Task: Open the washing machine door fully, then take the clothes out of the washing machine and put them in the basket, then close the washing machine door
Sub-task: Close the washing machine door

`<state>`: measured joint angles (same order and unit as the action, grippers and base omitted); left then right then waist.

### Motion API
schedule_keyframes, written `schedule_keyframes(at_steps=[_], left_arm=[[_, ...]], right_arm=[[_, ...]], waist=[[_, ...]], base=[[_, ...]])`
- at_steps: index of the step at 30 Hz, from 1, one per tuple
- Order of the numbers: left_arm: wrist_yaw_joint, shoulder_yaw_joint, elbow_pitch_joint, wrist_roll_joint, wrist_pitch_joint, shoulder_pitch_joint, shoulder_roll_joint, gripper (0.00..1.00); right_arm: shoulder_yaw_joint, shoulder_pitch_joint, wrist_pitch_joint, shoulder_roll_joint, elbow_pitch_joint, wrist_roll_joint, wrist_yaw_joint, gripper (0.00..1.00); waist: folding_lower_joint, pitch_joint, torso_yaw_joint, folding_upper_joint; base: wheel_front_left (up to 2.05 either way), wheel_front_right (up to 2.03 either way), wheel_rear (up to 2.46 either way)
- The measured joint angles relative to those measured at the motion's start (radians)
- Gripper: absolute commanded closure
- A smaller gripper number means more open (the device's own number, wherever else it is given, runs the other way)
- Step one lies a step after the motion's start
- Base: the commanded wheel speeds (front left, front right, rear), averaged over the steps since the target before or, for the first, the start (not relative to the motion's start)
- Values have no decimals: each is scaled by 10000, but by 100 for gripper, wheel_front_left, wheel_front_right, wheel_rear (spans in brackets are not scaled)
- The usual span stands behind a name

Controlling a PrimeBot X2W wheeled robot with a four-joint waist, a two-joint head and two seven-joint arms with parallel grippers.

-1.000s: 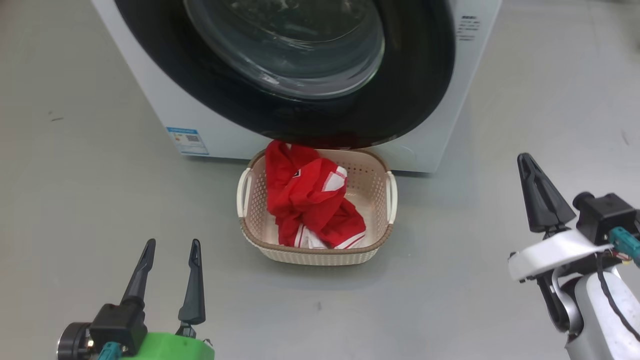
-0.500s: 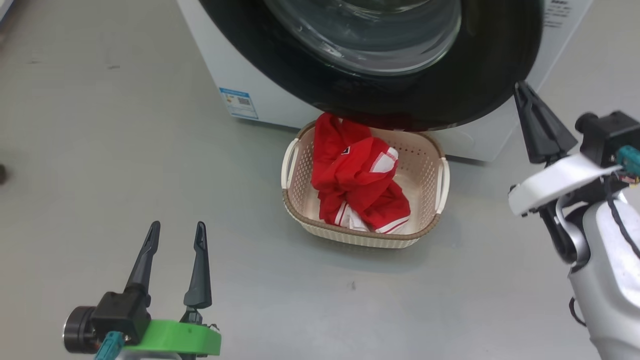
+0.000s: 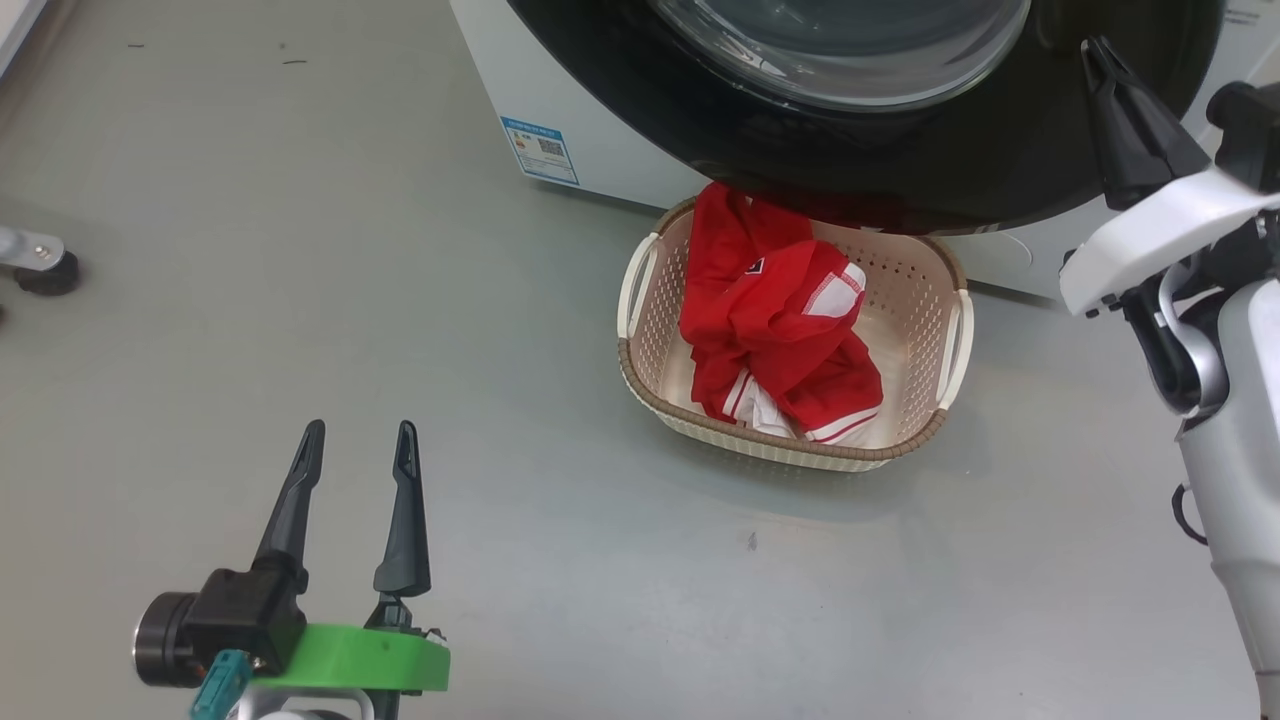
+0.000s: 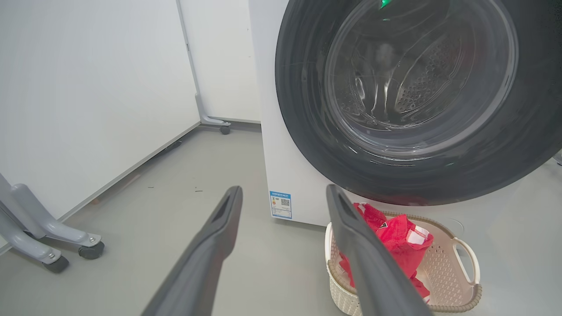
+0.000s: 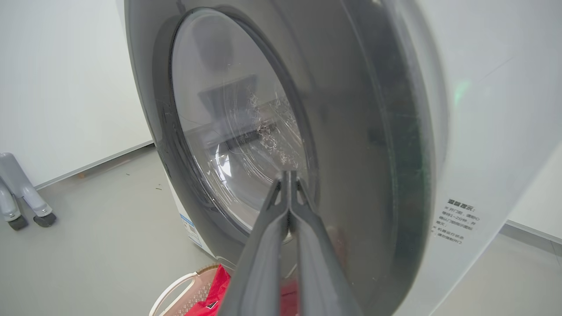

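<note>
The washing machine (image 3: 600,150) stands at the top of the head view. Its door (image 3: 900,170), black-rimmed with a glass bowl, seems to stand ajar. In front of it the cream basket (image 3: 780,450) holds the red clothes (image 3: 770,330) with white stripes. My right gripper (image 3: 1098,50) is shut, empty, and reaches up beside the door's right rim. In the right wrist view its tips (image 5: 287,174) stand just before the door's glass (image 5: 232,131); contact is unclear. My left gripper (image 3: 358,430) hangs open and empty over the floor, left of the basket (image 4: 465,285).
A grey stand's castor legs (image 3: 40,270) sit at the far left near a white wall panel (image 4: 88,87). A blue sticker (image 3: 540,150) marks the machine's lower left front. Grey floor (image 3: 300,250) spreads around the basket.
The camera has turned, shifting the whole picture to the right and up. My shut right gripper has moved from beside the basket towards the door's rim. The left gripper stays open.
</note>
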<state>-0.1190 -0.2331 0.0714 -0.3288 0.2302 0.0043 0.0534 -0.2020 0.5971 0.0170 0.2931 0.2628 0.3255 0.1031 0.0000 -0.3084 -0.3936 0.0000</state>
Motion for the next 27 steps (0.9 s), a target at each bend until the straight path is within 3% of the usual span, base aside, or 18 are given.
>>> schedule_keyframes(at_steps=[27], left_arm=[[0, -458, -334, -73, 174, -302, -65, 0]], right_arm=[[433, 2432, 128, 562, 2002, 173, 90, 100]], waist=[[0, -494, -483, 0]], base=[[0, 0, 0]])
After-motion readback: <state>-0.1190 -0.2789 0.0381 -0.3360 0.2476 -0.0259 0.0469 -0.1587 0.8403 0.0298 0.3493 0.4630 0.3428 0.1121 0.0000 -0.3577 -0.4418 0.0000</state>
